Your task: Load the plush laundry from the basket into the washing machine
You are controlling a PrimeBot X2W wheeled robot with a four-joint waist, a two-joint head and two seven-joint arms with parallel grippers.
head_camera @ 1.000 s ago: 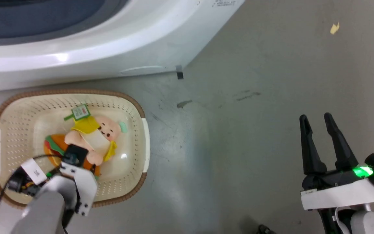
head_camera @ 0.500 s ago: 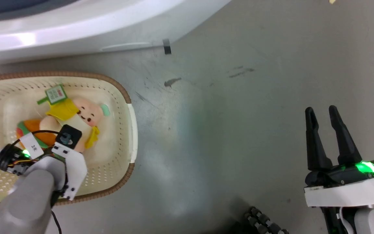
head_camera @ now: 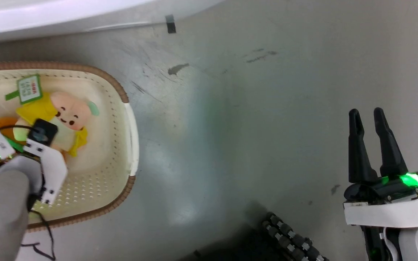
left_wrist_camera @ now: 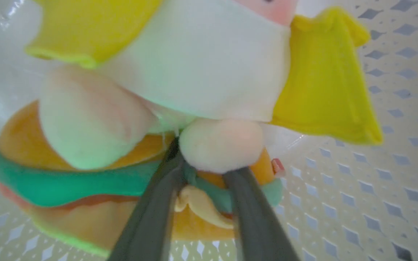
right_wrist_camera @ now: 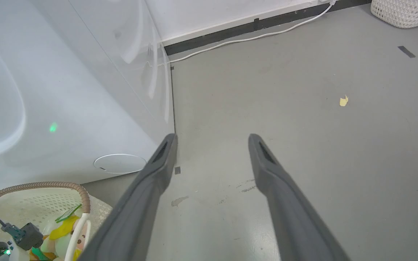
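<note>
- The plush toy (head_camera: 69,110) lies on its back inside the basket (head_camera: 122,94), doll face up, with the burger cushion under its legs and the green tag (head_camera: 29,88) towards the washing machine (head_camera: 67,16).
- The left tool (left_wrist_camera: 203,163) reaches down into the basket. Its 2 fingers are drawn in on either side of a pale round foot, with the cushion's green and yellow edge between them. I judge it still closing on the plush toy at that seam.
- That spot makes sense: the soft bulge gives the fingers something to bite, and gripping where doll and cushion join should bring both up together.
- The toy rests on the basket floor, so the lift is not yet done.
- The right tool (head_camera: 366,112) hangs over bare floor (head_camera: 249,127), well apart from the basket, fingers spread and holding nothing, likely parked clear of the left arm.
- The washing machine stands just beyond the basket, so the carry should be short.
- Risk: a grip on plush alone may slip as the weight hangs.
</note>
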